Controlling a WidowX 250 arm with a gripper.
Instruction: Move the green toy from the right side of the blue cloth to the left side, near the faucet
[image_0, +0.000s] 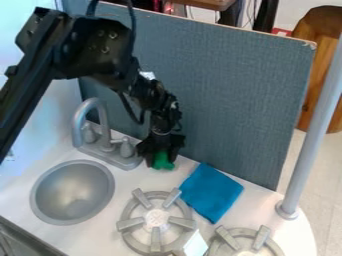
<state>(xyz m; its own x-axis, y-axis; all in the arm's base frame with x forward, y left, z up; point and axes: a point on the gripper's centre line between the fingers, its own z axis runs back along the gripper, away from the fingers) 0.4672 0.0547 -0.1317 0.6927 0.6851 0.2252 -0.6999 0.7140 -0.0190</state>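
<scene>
Green thing at the gripper, grip uncertain

Nearest me, a burner and part of a second burner are occupying the counter. Basin is lying to one side; blue cloth is resting behind the burners. Farther back, the green thing is sitting low at the gripper, between the faucet and the cloth, near the upright panel.

Jaws: I cannot tell whether they are standing apart or clamping on the green thing.

Risks, my judgement: a weak or off-centre hold would be letting it slip; a sideways swing would be knocking the faucet, and drifting back would be scraping the panel.

Orientation: the visible part is facing the burners; the gripper is hiding the rest, so its long axis is remaining undetermined
</scene>
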